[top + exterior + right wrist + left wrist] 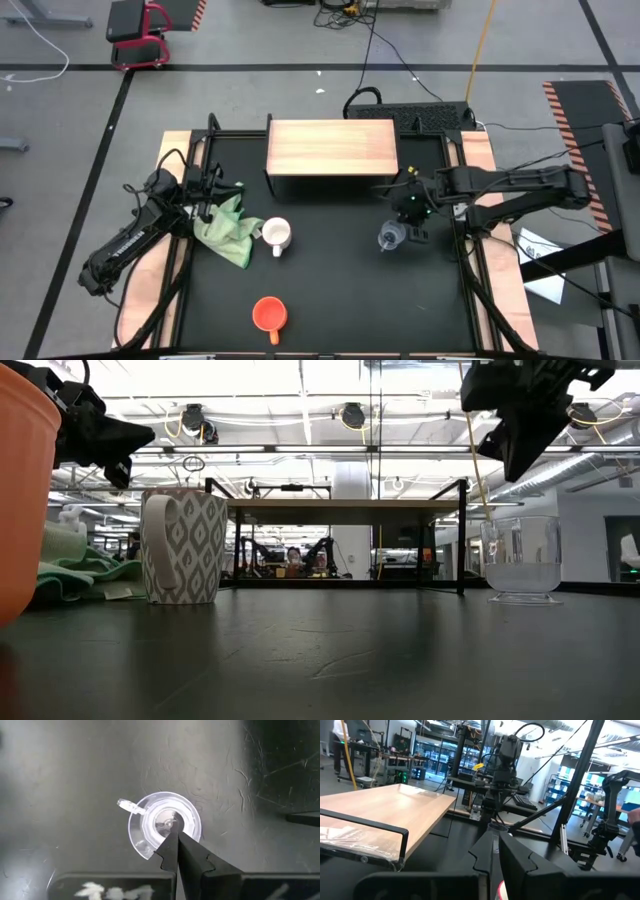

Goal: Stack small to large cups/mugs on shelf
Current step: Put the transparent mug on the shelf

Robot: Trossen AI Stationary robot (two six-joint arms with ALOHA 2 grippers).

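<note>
A small clear glass cup (391, 238) stands upright on the black table, right of centre. My right gripper (174, 832) hangs shut above it, pointing steeply down at its mouth and clear of it (520, 555). The white patterned mug (276, 236) stands left of centre, its handle toward the near edge. An orange mug (269, 314) sits by the near edge. At the far middle, the shelf (330, 145) shows its bare wooden top. My left gripper (495, 852) waits shut at the table's left edge, pointing level toward the right arm.
A crumpled green cloth (228, 228) lies just left of the white mug, under the left arm's end. Light wooden strips (478, 150) run along both sides of the table. Open black tabletop lies between the mugs and the shelf.
</note>
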